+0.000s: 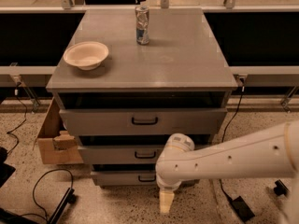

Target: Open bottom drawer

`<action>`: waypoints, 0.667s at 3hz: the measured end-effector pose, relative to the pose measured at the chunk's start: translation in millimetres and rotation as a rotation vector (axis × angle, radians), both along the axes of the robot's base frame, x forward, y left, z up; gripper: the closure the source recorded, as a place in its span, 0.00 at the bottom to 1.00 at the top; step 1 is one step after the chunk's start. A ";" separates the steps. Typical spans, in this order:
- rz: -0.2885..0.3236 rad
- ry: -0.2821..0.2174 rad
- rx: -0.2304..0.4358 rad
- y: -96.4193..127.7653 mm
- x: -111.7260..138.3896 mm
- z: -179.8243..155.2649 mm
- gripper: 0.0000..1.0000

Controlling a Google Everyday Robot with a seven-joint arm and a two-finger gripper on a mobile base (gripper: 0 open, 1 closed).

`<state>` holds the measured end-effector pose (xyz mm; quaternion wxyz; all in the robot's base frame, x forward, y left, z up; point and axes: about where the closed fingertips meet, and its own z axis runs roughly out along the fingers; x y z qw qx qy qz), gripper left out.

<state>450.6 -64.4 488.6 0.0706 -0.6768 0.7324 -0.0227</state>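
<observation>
The grey cabinet (pixel 140 64) has three drawers. The bottom drawer (pixel 117 177) is the lowest one, a flat grey front with a small black loop handle (pixel 146 177), and it looks closed. My white arm reaches in from the right across the cabinet's lower front. My gripper (pixel 166 202) hangs pointing down near the floor, just below and to the right of the bottom drawer's handle, apart from it. The arm's wrist hides the right part of the bottom drawer's front.
A cream bowl (pixel 86 55) and a drink can (pixel 142 24) stand on the cabinet top. An open cardboard box (pixel 51 136) sits on the floor left of the cabinet. Black cables (pixel 46 190) lie at the lower left, and a black block (pixel 240 208) at the lower right.
</observation>
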 end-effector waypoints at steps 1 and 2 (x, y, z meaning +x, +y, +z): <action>0.003 0.006 -0.045 9.2 12.5 -51.9 0.00; 0.000 0.031 -0.079 13.6 21.7 -93.7 0.00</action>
